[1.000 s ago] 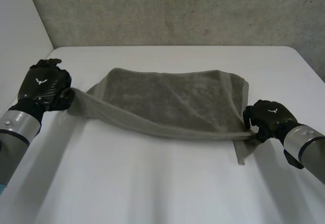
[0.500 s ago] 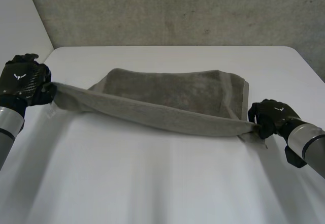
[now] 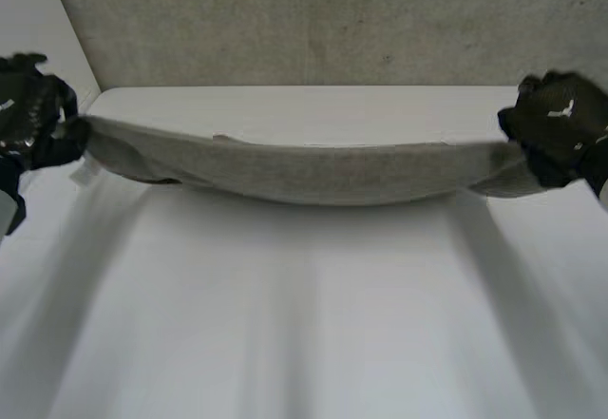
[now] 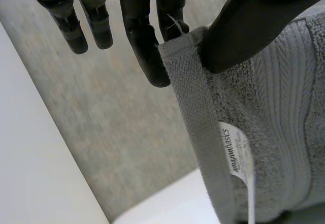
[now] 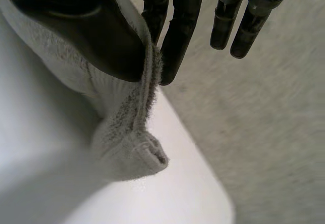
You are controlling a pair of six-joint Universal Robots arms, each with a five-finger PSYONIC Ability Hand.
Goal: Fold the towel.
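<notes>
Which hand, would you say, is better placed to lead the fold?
Probably the left hand: it pinches the grey terry towel by its flat hemmed corner, while the right hand pinches a bunched end.

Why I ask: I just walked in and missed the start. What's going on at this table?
The robot is working on folding a grey towel. Its left hand pinches one end and its right hand the other, each clamping the edge between thumb and fingers. The towel hangs stretched between them over the white table, sagging slightly in the middle. Nothing is laid down folded yet.
</notes>
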